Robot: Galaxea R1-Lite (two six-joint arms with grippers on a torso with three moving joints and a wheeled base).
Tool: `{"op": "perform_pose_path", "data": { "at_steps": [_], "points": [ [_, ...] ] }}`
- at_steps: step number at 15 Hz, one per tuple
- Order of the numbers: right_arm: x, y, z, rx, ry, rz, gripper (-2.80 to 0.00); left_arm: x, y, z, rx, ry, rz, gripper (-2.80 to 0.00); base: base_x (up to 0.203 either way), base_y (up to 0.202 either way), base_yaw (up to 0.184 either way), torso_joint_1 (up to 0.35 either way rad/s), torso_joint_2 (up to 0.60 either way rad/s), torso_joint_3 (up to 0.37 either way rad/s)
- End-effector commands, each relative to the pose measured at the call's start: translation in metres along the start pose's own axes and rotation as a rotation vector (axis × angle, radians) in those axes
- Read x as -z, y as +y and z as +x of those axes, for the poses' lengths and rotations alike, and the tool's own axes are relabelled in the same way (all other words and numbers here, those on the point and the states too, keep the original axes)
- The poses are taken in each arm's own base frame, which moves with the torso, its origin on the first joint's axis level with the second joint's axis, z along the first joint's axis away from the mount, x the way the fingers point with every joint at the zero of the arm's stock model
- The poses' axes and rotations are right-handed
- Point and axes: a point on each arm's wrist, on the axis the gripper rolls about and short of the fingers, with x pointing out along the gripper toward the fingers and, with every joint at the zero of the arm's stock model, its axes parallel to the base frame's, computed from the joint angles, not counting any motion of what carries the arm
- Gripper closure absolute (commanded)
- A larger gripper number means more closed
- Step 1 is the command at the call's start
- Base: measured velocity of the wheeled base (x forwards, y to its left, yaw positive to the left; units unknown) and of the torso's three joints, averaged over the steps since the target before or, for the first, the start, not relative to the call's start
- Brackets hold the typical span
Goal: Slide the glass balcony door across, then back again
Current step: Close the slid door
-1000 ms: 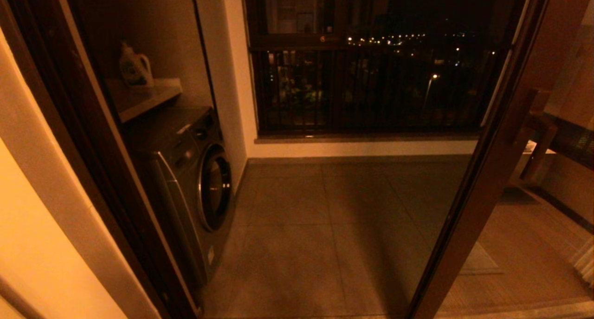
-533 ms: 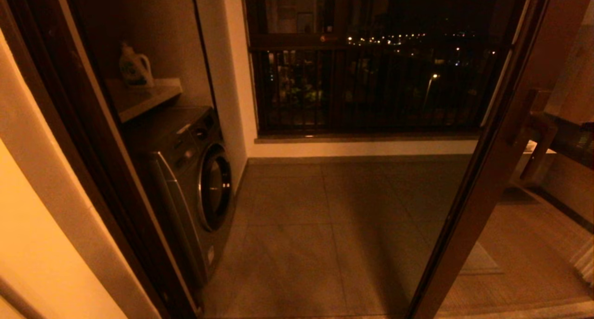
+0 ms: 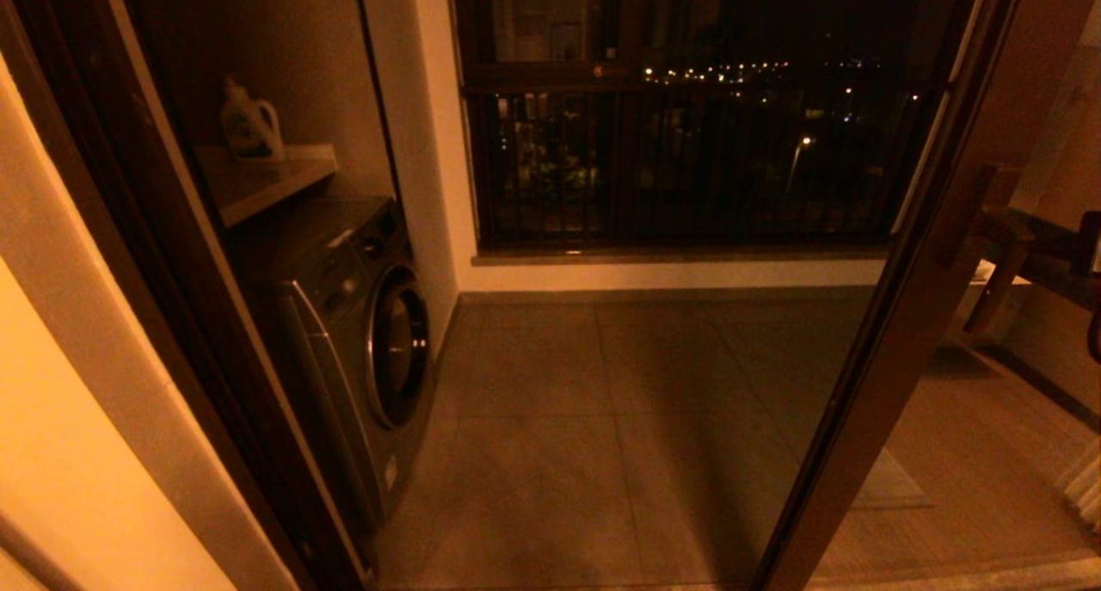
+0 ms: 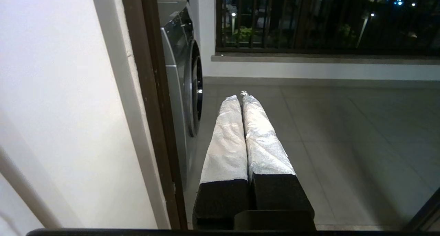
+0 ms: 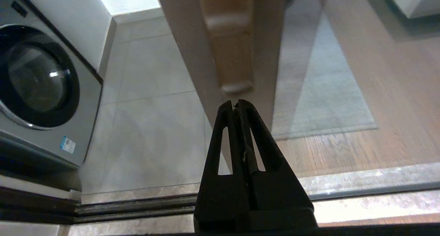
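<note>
The glass balcony door [image 3: 894,333] stands slid to the right, its brown stile crossing the head view on a slant, so the doorway is open. Its blocky wooden handle [image 3: 989,230] sits on the stile. In the right wrist view my right gripper [image 5: 235,103] is shut and empty, its tips just short of the end of the handle [image 5: 228,57], not touching it. A dark shape at the head view's right edge [image 3: 1091,238] looks like that arm. My left gripper [image 4: 239,97] is shut and empty, with white-wrapped fingers, hanging low by the left jamb [image 4: 151,91].
A washing machine [image 3: 361,316] stands inside the doorway on the left, with a detergent bottle [image 3: 249,126] on a shelf above it. Grey tiled balcony floor [image 3: 602,419] runs to a dark window with railing bars [image 3: 688,161]. The floor track [image 5: 137,206] lies below the right gripper.
A dark shape has come into the head view at the right edge, beside the handle. The door and everything else stay where they were.
</note>
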Motion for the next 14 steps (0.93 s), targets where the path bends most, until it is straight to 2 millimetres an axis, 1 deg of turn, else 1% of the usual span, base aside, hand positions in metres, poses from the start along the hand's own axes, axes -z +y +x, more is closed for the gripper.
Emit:
{"op": "perform_pose_path", "data": {
  "at_steps": [1, 2, 3, 4, 7, 8, 10, 12, 14],
  "points": [
    [-0.004, -0.002, 0.007, -0.007, -0.004, -0.001, 0.00, 0.011, 0.000, 0.002, -0.001, 0.040, 0.000, 0.00, 0.000, 0.000, 0.000, 0.000, 0.00, 0.000],
    [-0.005, -0.003, 0.008, -0.005, -0.007, 0.001, 0.00, 0.011, 0.000, 0.002, -0.001, 0.040, 0.000, 0.00, 0.000, 0.000, 0.000, 0.000, 0.00, 0.000],
    [-0.007, -0.002, 0.004, -0.001, -0.015, -0.001, 0.00, 0.011, 0.000, 0.002, -0.001, 0.040, 0.000, 0.00, 0.000, 0.000, 0.000, 0.000, 0.00, 0.000],
    [-0.007, -0.001, -0.002, 0.003, -0.023, -0.003, 0.00, 0.011, 0.000, 0.002, -0.001, 0.040, 0.000, 0.00, 0.000, 0.000, 0.000, 0.000, 0.00, 0.000],
    [-0.005, 0.011, -0.032, 0.010, -0.037, -0.008, 0.00, 0.011, 0.000, 0.002, -0.001, 0.040, 0.000, 0.00, 0.000, 0.000, 0.000, 0.000, 0.00, 0.000],
    [-0.003, 0.009, -0.036, 0.022, -0.033, -0.004, 0.00, 0.011, 0.000, 0.002, -0.001, 0.040, 0.000, 0.00, 0.000, 0.000, 0.000, 0.000, 0.00, 0.000],
    [-0.003, 0.001, -0.035, 0.050, -0.030, 0.005, 0.00, 0.011, 0.000, 0.002, -0.001, 0.040, 0.000, 0.00, 0.000, 0.000, 0.000, 0.000, 0.00, 0.000],
    [-0.003, 0.003, -0.044, 0.056, -0.044, 0.002, 0.00, 0.011, 0.000, 0.002, -0.001, 0.040, 0.000, 0.00, 0.000, 0.000, 0.000, 0.000, 0.00, 0.000],
    [-0.001, -0.003, -0.043, 0.076, -0.037, 0.013, 0.00, 0.011, 0.000, 0.002, -0.001, 0.040, 0.000, 0.00, 0.000, 0.000, 0.000, 0.000, 0.00, 0.000]
  ]
}}
